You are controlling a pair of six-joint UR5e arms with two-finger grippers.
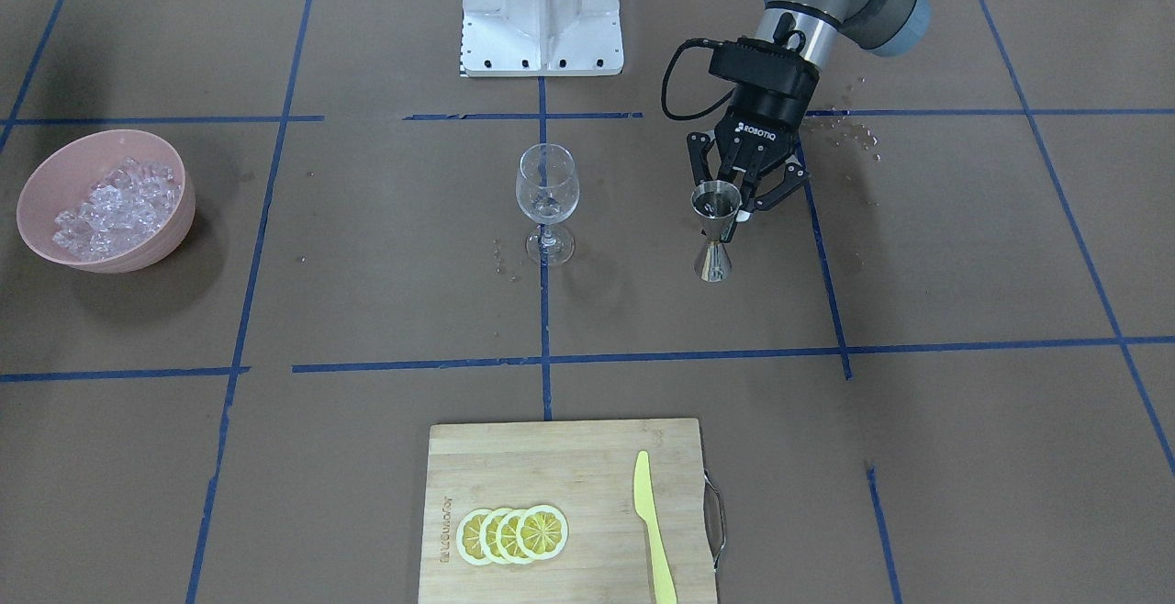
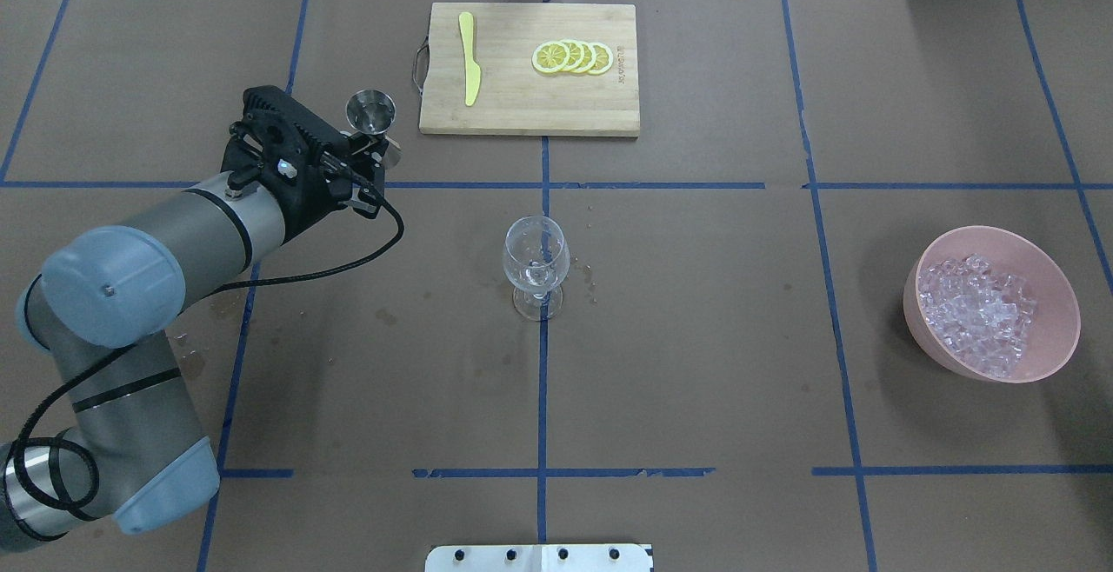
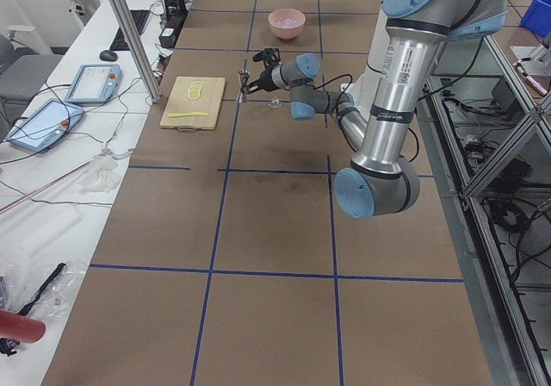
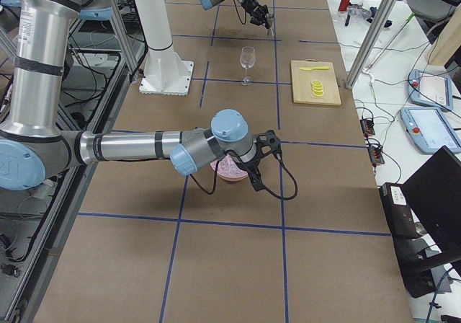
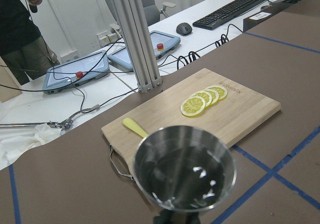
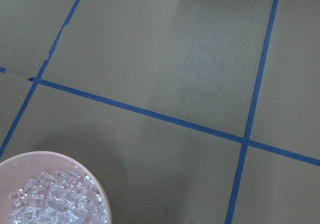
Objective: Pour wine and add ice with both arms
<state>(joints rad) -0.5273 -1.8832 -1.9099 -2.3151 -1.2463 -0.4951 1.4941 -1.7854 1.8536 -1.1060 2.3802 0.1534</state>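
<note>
- The left arm (image 2: 174, 233) reaches forward over the table (image 2: 696, 381) and carries the left claw (image 1: 732, 211) well above it, slanting down
- The left claw is clenched on the waist of a steel jigger (image 1: 713, 253)
- The jigger is held upright right at the claw's tips, its foot clear of the table; in the left wrist view its cup fills the foreground just below the camera
- A wooden board (image 2: 522, 107) lies just beyond the left claw and a little to its right; on it a yellow knife (image 2: 469, 68) is at the end nearer the claw and four overlapping lemon slices (image 2: 574, 56) are at the farther end
- A clear stemmed glass (image 2: 536, 263) stands upright to the right of the left claw and nearer the robot, apart from it, with a few drops on the table around its foot
- A white stand (image 1: 542, 7) sits behind the glass, at the robot's edge
- A pink bowl (image 2: 1056, 342) sits well apart from the left claw, far to its right past the glass; the ice (image 2: 981, 311) is heaped inside it
- The right arm (image 4: 130, 148) shows only from the right side camera, stretched level over the bowl
- The right claw (image 4: 257, 179) hangs above the bowl's edge; its wrist view catches the rim and the ice in the lower left corner; it is released
</note>
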